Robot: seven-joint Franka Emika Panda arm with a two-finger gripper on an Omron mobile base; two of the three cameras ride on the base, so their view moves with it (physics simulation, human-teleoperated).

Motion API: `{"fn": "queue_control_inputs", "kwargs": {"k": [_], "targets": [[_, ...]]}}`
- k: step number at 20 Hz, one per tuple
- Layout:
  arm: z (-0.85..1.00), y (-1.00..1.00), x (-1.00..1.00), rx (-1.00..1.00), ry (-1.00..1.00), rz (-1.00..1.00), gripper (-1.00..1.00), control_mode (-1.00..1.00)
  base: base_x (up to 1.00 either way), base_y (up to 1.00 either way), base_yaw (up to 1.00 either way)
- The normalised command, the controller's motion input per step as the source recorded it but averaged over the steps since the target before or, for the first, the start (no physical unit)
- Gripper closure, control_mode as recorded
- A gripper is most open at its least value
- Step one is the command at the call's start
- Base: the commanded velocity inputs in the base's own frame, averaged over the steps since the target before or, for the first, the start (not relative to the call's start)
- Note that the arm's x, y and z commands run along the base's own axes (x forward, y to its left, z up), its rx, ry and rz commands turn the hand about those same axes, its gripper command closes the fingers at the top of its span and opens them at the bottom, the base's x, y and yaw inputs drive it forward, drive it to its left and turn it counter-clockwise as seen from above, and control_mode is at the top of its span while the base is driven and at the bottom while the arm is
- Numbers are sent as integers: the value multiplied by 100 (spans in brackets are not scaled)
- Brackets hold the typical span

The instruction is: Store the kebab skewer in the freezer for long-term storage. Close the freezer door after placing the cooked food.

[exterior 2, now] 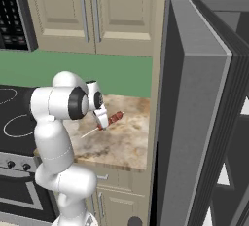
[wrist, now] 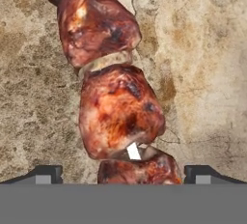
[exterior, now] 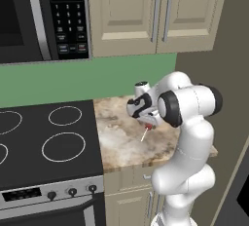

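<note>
Kebab skewer (exterior 2: pixel 108 122), reddish-brown meat chunks on a pale stick, lying mid-frame on the marbled worktop (exterior 2: pixel 127 142), with the end effector (wrist: pixel 123 172) directly over it, jaws spread wide either side of the meat; black stove (exterior: pixel 48 142) at lower left, beige cabinets (exterior: pixel 146 13) above.

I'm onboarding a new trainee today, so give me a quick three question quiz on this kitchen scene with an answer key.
1. True or false: the kebab skewer lies on the stone counter.
2. The fingers stand: A) shut on the meat, B) apart on either side of the meat, C) around a cabinet handle.
3. What appliance sits left of the counter in the left base view?

Key: 1. True. 2. B; the gripper is open right over the skewer. 3. The black stove.
</note>
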Motion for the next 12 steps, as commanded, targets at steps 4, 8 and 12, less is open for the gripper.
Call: {"fn": "queue_control_inputs", "kwargs": {"k": [4,8,12], "targets": [[-39,-1,14,0,0,0,-100,-100,0,0,0],[-28,0,6,0,0,0,-100,-100,0,0,0],[-22,0,0,1,0,0,-100,-100,0,0,0]]}}
